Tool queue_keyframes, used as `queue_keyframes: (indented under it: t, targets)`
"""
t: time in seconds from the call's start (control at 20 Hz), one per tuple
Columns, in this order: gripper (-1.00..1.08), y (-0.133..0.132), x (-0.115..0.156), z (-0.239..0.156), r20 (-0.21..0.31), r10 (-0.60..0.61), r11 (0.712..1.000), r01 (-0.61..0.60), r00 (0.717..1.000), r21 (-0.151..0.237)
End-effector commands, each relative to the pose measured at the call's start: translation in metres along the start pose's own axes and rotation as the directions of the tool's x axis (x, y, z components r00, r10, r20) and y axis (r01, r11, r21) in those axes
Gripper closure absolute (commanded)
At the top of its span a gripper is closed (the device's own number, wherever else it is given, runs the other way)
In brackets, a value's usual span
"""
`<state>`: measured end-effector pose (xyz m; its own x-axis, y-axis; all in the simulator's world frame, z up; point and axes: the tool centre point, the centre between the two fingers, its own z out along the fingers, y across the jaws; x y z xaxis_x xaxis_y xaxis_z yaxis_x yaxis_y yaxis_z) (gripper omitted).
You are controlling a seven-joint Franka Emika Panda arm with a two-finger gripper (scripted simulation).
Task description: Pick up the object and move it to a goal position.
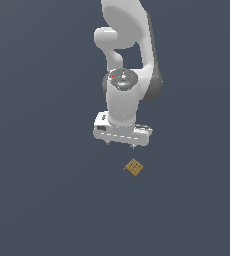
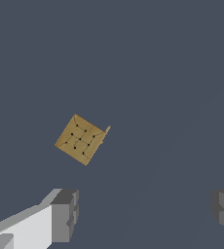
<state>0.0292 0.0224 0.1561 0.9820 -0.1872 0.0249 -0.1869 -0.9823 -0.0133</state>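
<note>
Object (image 1: 133,167) lying flat, rotated diamond-wise, untouched, just ahead of and below the gripper (image 1: 121,145); gripper hanging released, jaws wide, nothing between them; approach likely needing a short forward shift, wrist turning to square with the block's sides, then descending; goal position not showing anywhere; fingertips (image 2: 65,214) partly cropped in wrist view.

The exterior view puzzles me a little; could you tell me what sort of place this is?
Most likely a simulated test scene, not a real room. A flat, featureless slate-grey floor fills the view; the only things on it are a white robot arm, its gripper open, and a tiny tan block with dark specks.
</note>
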Motion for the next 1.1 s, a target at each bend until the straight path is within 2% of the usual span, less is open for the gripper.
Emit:
queue_keyframes:
  t: [0.0, 0.4, 1.05]
  targets:
    - [-0.92, -0.006, 0.003, 0.007, 0.003, 0.046, 0.999, -0.046, 0.999, 0.0]
    - [-0.92, -0.027, 0.015, 0.038, 0.011, 0.228, 0.974, -0.228, 0.974, -0.004]
    - [-0.92, -0.059, 0.026, 0.084, 0.015, 0.467, 0.884, -0.467, 0.884, -0.019]
